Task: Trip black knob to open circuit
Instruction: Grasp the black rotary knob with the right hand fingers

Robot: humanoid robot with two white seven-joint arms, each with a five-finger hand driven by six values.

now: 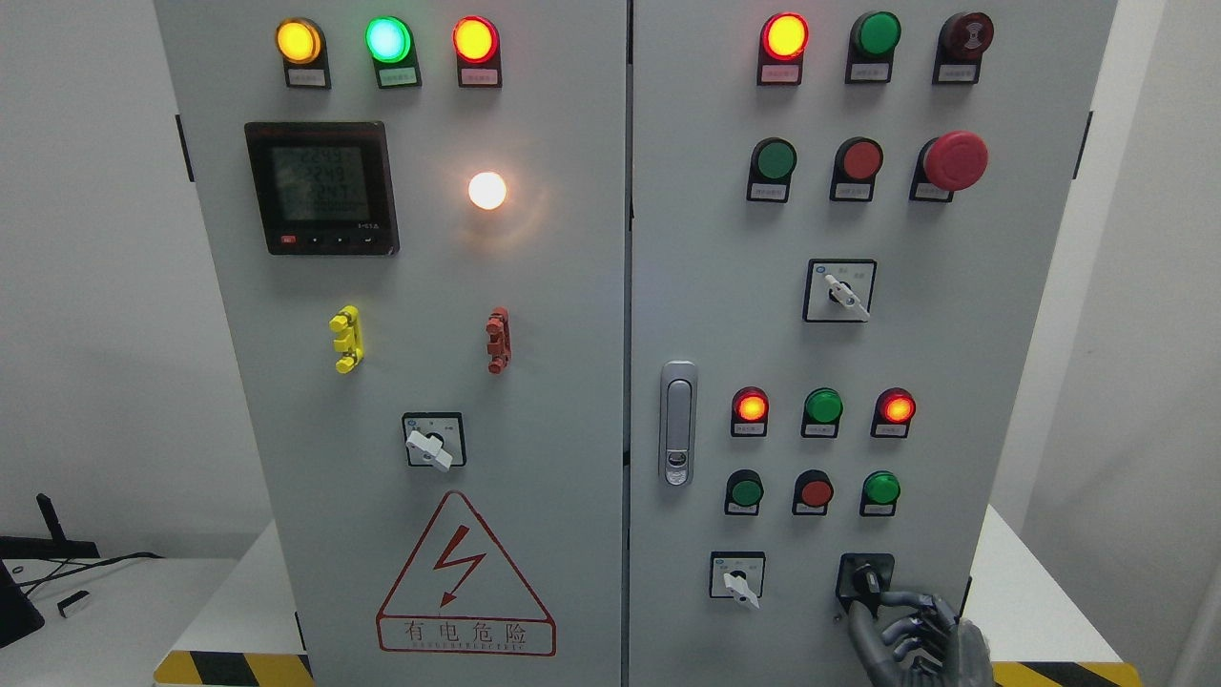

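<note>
Right hand at the black knob, trip not yet confirmed

Nearest the camera, the right hand [911,634] is coming in from the lower right corner and reaching up to the black knob [866,579], which is sitting at the bottom right of the cabinet's right door [1002,334]. Its fingers [901,601] are curling narrowly, with the uppermost fingertip lying against the knob's lower right side; whether they are actually gripping it or only resting on it is hard to tell. The left hand is not showing at all.

Judging by the panel, the task is looking unfinished: the knob handle is pointing up and slightly left, and lamps are glowing on both doors, so the turn itself is probably what is left.

Just beside the knob, to its left, a white selector switch [737,577] is sitting in the same row. Above it, 2 rows of 3 round lamps and buttons [820,448] are showing, 2 of the upper 3 glowing red. A metal door latch [677,423] is standing near the seam.

Farther up, another white selector [839,291], a red mushroom button [954,160] and more lamps are filling the right door. On the left door [315,382], a high-voltage warning triangle [465,577], a digital meter [320,187] and a bright white lamp [487,190] are showing.

Beneath the cabinet, a white table [1030,601] with hazard striping on its front edge is carrying it, and plain pale walls [105,286] are closing off the room behind.
</note>
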